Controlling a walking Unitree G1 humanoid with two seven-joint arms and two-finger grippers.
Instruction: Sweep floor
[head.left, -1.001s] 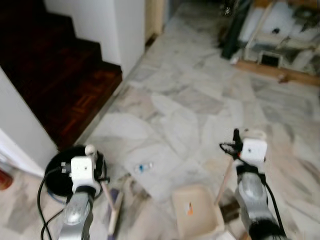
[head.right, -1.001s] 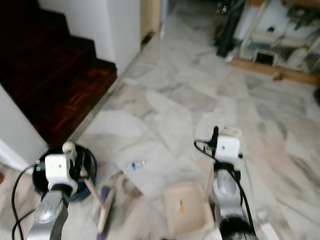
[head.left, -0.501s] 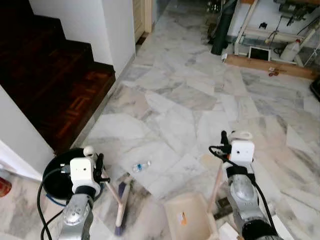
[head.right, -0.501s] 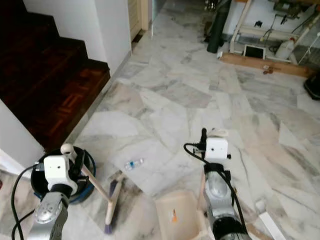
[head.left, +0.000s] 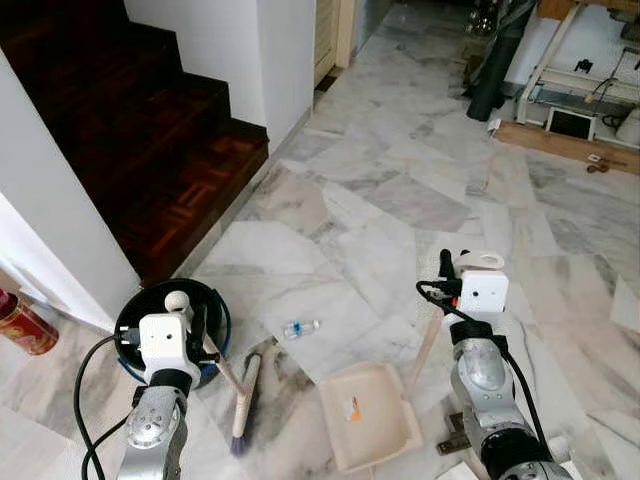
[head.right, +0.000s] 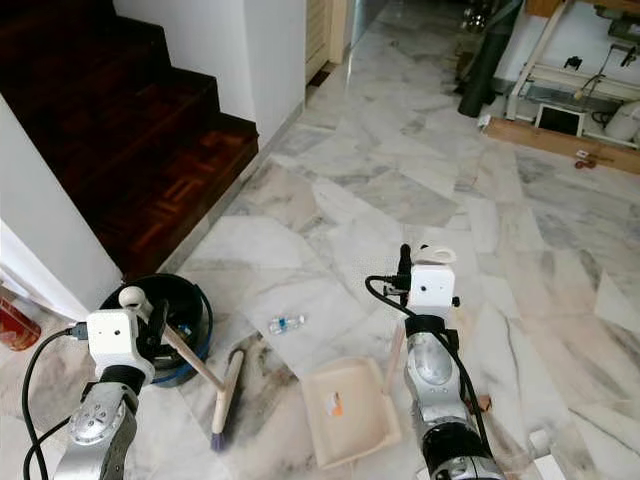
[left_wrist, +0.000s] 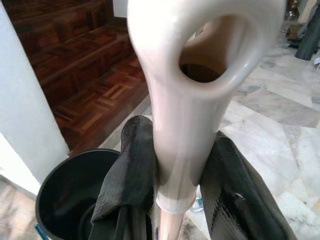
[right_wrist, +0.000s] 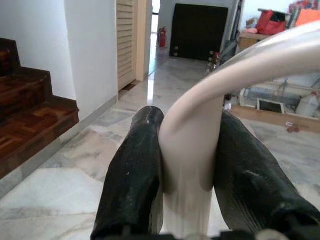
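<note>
The left gripper (left_wrist: 175, 195) is clamped on the cream handle of the broom (head.left: 243, 390) — in the left wrist view its two black fingers (left_wrist: 127, 175) are pressed against either side of the handle, just below the looped end. From this gripper the wooden stick slants down and away to the brush head, which lies on the marble floor (head.left: 400, 200) just beyond and to the inner side of the left arm. A black bucket (head.left: 135, 320) with a blue rim is seen standing directly behind the left gripper, at the foot of the white wall beside the dark wooden stairs (head.left: 150, 130).

The right gripper (right_wrist: 187, 165) is closed on the curved cream handle of the dustpan (head.left: 368, 415), with its fingers (right_wrist: 135, 165) set tight on both sides. The dustpan's stick runs down from this gripper to the beige pan, which rests flat on the floor below and to the inner side of the right arm, between the two arms.

A small clear bottle (head.left: 300, 328) with a blue label is seen lying on the floor ahead of the brush head and the pan — near both, touching neither. A red can (head.left: 25, 322) stands to the outer side of the left gripper, by the wall.
</note>
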